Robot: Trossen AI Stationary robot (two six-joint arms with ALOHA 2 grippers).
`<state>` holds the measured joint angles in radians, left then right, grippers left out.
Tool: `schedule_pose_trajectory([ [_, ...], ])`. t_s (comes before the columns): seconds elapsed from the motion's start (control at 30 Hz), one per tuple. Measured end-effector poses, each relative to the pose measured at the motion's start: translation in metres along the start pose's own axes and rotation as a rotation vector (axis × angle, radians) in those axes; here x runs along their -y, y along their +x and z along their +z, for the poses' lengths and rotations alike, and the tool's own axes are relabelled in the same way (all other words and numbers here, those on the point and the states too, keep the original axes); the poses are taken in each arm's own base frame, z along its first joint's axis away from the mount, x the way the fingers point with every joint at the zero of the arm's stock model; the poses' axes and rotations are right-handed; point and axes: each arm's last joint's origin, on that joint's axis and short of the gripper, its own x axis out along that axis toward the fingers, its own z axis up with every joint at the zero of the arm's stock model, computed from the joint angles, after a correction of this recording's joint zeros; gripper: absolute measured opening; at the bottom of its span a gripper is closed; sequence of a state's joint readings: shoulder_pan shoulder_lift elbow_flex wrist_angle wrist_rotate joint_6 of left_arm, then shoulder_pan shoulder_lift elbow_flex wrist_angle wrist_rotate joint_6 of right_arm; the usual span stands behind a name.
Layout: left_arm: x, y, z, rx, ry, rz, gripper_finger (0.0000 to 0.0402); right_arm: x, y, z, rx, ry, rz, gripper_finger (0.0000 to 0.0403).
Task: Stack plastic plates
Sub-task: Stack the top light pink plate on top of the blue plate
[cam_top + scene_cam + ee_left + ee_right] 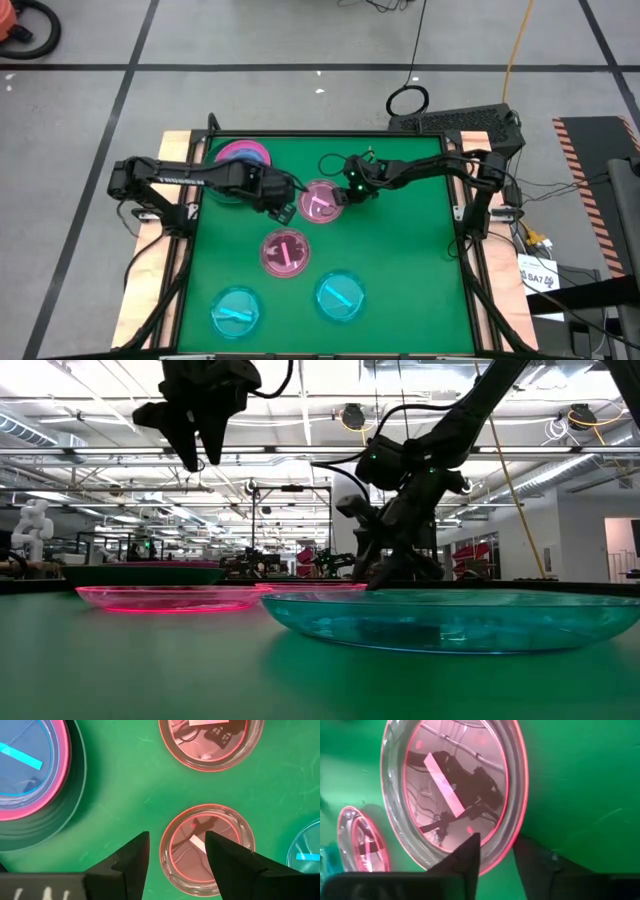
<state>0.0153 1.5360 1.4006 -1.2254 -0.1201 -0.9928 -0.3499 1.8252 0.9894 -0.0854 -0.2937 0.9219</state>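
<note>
right wrist view: right gripper straddles pink plate rim (fingers apart).

Bright overhead striplights; glare on pink plate; low view foreground blurred.

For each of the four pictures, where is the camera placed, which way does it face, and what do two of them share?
High view: overhead, straight down on green table; both arms.
Low view: tabletop height, facing the room across a cyan plate; arms enter from above.
Left wrist view: faces down past the left claw at the nearer pink plate.
Right wrist view: right claw astride the farther pink plate rim.
Both wrist views show both pink plates.
</note>
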Motion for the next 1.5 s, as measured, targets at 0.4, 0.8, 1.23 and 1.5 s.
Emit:
schedule_pose_trajectory([
  [0.4, 0.001, 0.0, -0.002, 0.016, 0.044, 0.01, 0.0198, -0.008, -0.009, -0.003, -0.093, -0.038, 0.11, 0.001],
  [0.8, 0.008, -0.035, 0.015, 0.119, 0.04, -0.092, 0.0199, -0.036, -0.091, -0.008, 0.111, -0.108, 0.169, 0.0002],
  [1.23, 0.004, -0.105, 0.072, 0.351, -0.303, -0.442, 0.0279, -0.038, -0.17, -0.03, 0.332, -0.07, 0.139, 0.0001],
  [1.5, 0.013, -0.092, 0.083, 0.373, -0.244, -0.414, 0.028, -0.039, -0.18, -0.033, 0.358, -0.048, 0.175, 0.0],
])
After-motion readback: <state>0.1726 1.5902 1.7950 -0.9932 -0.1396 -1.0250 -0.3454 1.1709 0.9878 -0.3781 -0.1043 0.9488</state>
